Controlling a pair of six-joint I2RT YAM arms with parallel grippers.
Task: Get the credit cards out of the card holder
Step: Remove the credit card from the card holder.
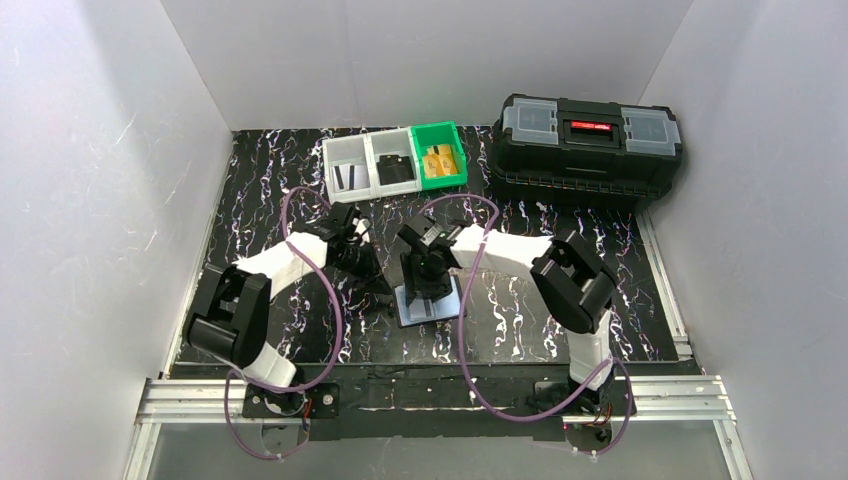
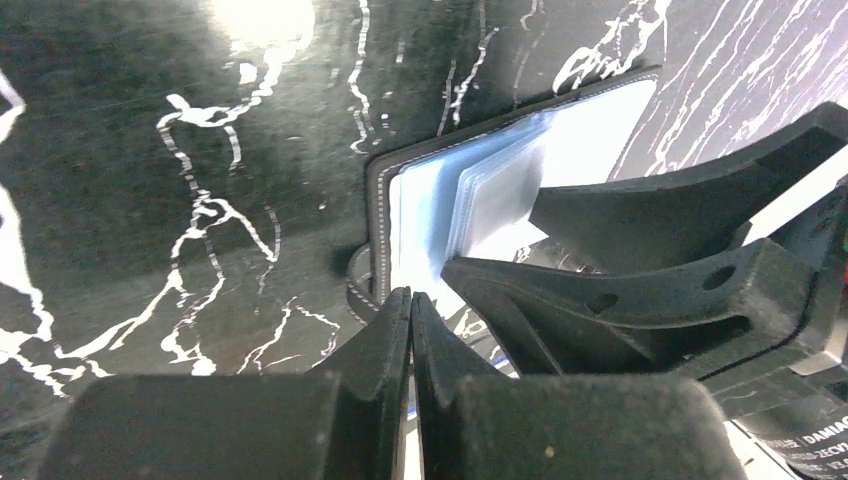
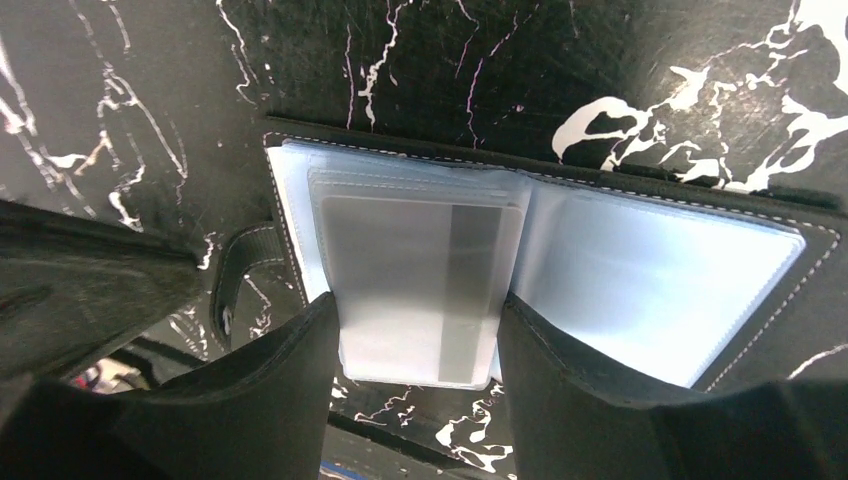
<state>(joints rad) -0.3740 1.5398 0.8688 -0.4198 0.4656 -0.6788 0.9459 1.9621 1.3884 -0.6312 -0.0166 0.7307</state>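
The card holder (image 1: 440, 310) lies open on the black marbled table, its pale blue-grey clear pockets (image 3: 660, 270) facing up. A whitish-silver credit card (image 3: 410, 270) with a grey stripe sticks out of the stacked left pockets towards me. My right gripper (image 3: 415, 312) is above the holder, one finger pressed against each long edge of that card. My left gripper (image 2: 411, 298) is shut with nothing between its fingers, tips at the holder's stitched left edge (image 2: 378, 240) beside the strap. The right gripper's fingers (image 2: 640, 300) fill the right of the left wrist view.
Three small bins stand at the back: a grey one (image 1: 345, 152) holding a striped card, a grey one (image 1: 393, 148) holding a black card, a green one (image 1: 440, 135) holding gold-orange cards. A big black toolbox (image 1: 590, 150) sits back right. White walls enclose the table.
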